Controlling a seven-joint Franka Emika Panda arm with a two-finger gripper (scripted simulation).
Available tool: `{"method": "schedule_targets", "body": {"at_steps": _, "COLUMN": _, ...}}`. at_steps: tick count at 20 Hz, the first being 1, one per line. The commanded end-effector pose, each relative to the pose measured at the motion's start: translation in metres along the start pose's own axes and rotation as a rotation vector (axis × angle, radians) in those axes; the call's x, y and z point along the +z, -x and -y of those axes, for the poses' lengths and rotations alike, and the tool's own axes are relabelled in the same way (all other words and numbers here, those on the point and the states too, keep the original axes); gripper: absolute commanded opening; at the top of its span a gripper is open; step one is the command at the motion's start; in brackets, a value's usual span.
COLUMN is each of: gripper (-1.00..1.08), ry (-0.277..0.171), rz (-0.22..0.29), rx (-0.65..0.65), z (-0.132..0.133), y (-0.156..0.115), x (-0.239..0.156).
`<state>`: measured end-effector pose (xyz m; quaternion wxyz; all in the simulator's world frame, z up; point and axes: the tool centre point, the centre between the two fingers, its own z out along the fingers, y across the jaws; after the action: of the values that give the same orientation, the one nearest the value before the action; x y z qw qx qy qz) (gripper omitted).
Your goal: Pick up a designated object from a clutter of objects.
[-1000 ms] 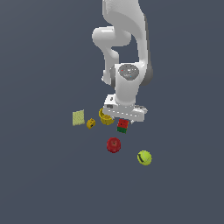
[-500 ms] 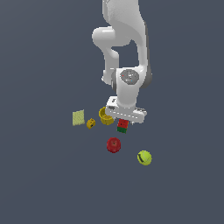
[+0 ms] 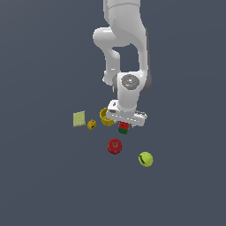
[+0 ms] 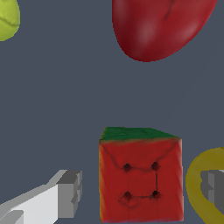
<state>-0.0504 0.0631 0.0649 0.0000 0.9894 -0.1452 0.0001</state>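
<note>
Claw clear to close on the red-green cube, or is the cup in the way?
Probably yes. The claw is open with the red-green cube between its fingers; one finger has bare floor beside it, the other sits against the yellow cup, which may get nudged.

Glossy white arm [image 3: 126, 31], grey fingers [image 4: 70, 193] (blocky)

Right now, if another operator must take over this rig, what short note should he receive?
Gripper: open, one finger on each side of the red-green cube, not touching it as far as the wrist view shows.
Cube: on the floor, below the hand in the exterior view, with the yellow cup close beside it.
Red apple and tennis ball lie apart from the cube; the yellow-orange block and pale flat square are on the exterior view's left.
Done: gripper aligned over the cube.
Left: close on the cube and lift it, probably minding the cup.
</note>
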Motion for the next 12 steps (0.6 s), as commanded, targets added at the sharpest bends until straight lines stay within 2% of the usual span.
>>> {"method": "schedule_targets", "body": {"at_steps": 1, "gripper": 1.0, "ry": 0.0, "rz": 0.001, "rx": 0.0, "z": 0.0, "y": 0.001, "x": 0.012}}
{"method": "schedule_targets", "body": {"at_steps": 10, "gripper": 1.0, "ry": 0.0, "rz": 0.0, "rx": 0.002, "z": 0.0, "y": 0.0, "x": 0.032}}
{"method": "schedule_targets", "body": {"at_steps": 11, "gripper": -1.0, "ry": 0.0, "rz": 0.0, "rx": 0.002, "z": 0.0, "y": 0.0, "x": 0.032}}
{"method": "schedule_targets", "body": {"at_steps": 12, "gripper": -1.0, "ry": 0.0, "rz": 0.0, "rx": 0.002, "z": 0.0, "y": 0.0, "x": 0.032}}
